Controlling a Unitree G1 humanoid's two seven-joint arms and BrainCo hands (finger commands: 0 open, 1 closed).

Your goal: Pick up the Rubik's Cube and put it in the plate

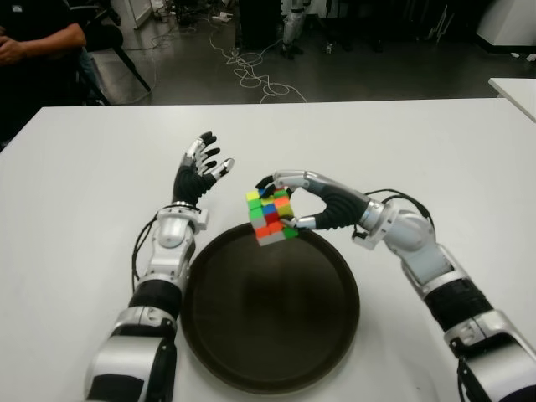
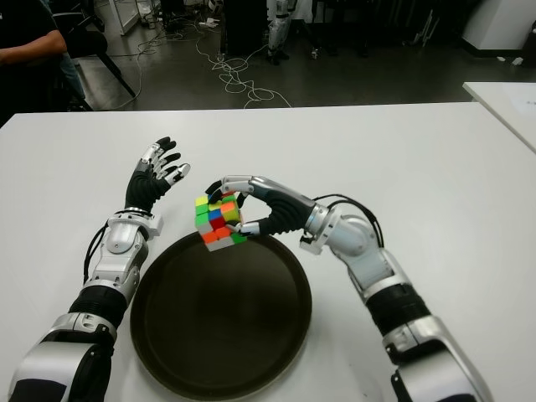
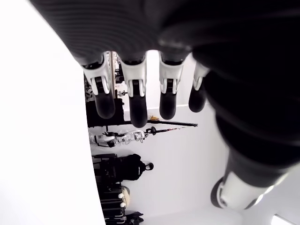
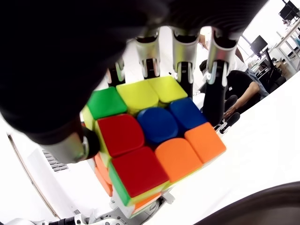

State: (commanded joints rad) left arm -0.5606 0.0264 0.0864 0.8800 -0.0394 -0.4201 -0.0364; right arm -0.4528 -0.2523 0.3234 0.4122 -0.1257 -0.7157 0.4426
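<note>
We are gripping the Rubik's Cube (image 1: 270,216) in our right hand (image 1: 314,205), holding it above the far rim of the dark plate (image 1: 270,368), while our left hand (image 1: 199,174), fingers relaxed and empty, is hovering just left of it

A robotics lab, white table (image 1: 419,142) on a dark floor (image 1: 335,75), loose cables (image 1: 251,71) trailing across it, legs of another robot (image 1: 293,25) at the back, a seated person (image 1: 33,42) watching nearby
</note>
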